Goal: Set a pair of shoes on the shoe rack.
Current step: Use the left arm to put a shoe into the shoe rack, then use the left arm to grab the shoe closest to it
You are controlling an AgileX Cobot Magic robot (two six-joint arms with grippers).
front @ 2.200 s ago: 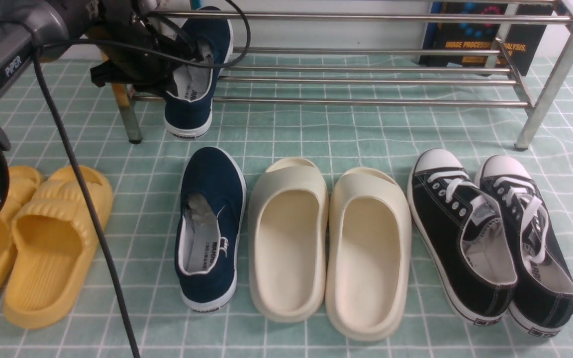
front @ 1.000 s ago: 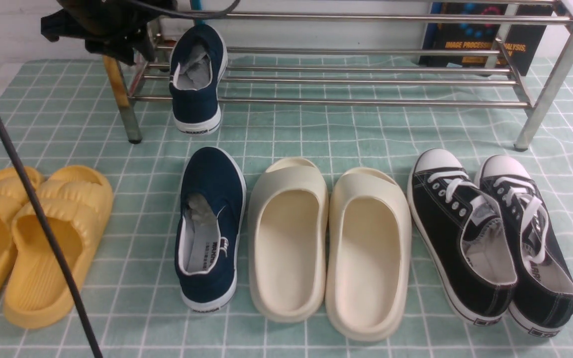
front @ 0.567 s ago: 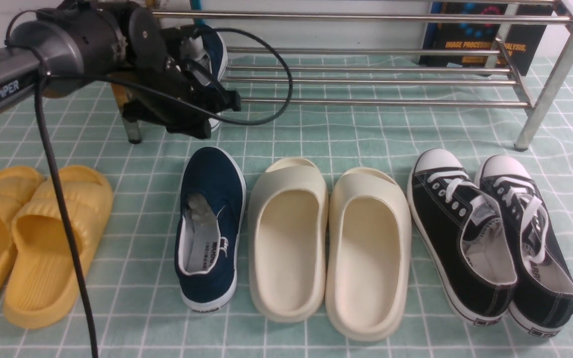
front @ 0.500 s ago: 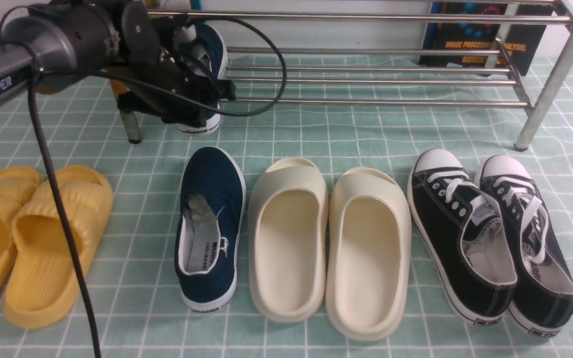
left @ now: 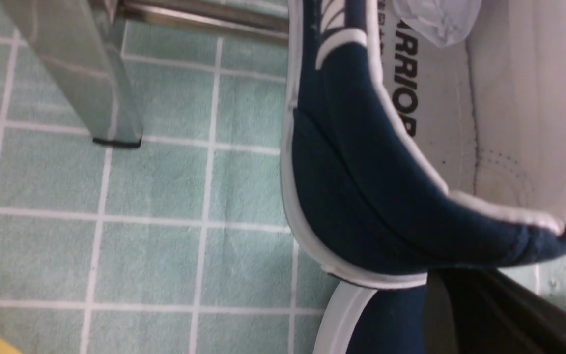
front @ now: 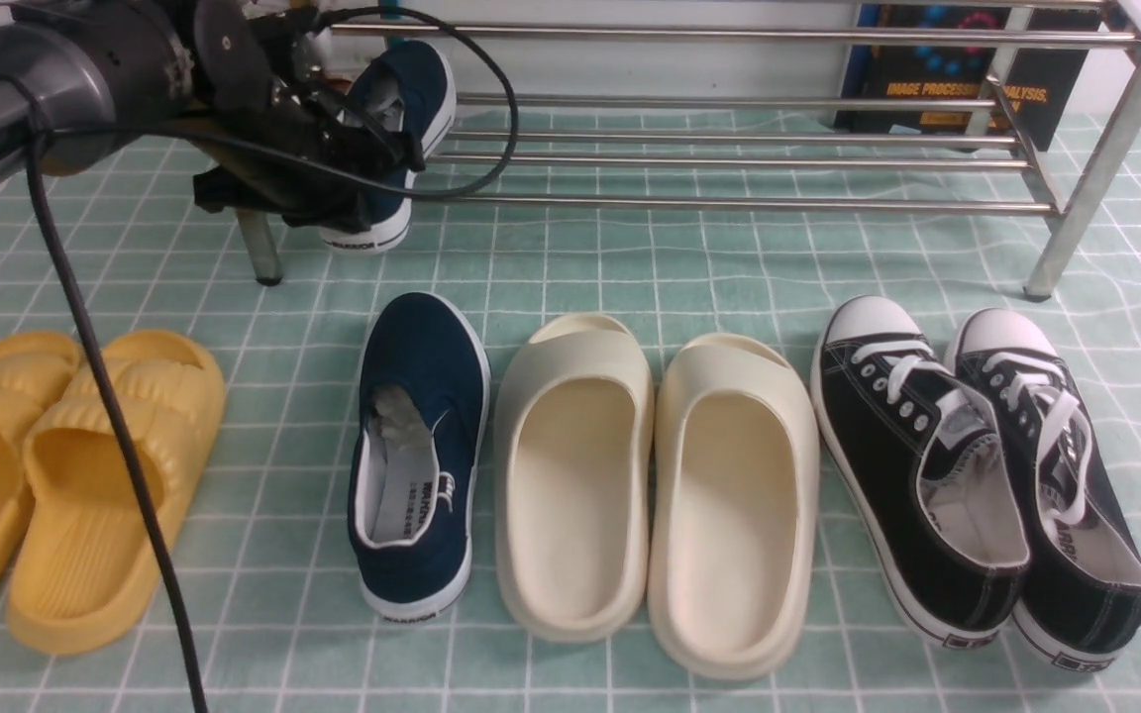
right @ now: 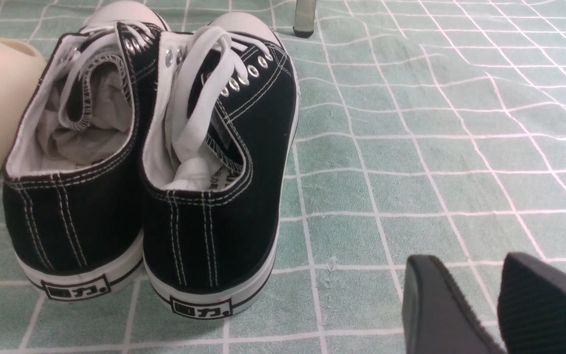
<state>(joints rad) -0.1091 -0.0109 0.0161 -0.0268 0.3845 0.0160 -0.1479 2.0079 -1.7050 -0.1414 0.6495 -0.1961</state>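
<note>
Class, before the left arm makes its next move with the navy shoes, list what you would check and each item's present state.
1. First navy shoe seated on shoe rack: not ok, skewed, heel overhanging the front bar.
2. Left gripper grip on it: cannot tell, jaws hidden.
3. Rack space alongside: ok, bars bare.
4. Second navy shoe accessible: ok, upright on the mat.
5. Right gripper free: ok, open, empty.

A green checked cloth [front: 689, 267] is spread beneath everything. On it are set yellow slides [front: 85, 475], a navy slip-on [front: 427, 396], cream slides [front: 729, 495], black sneakers [front: 927, 475] and the shoe rack [front: 729, 205], on whose lower bars a second navy slip-on [front: 422, 84] is borne.
</note>
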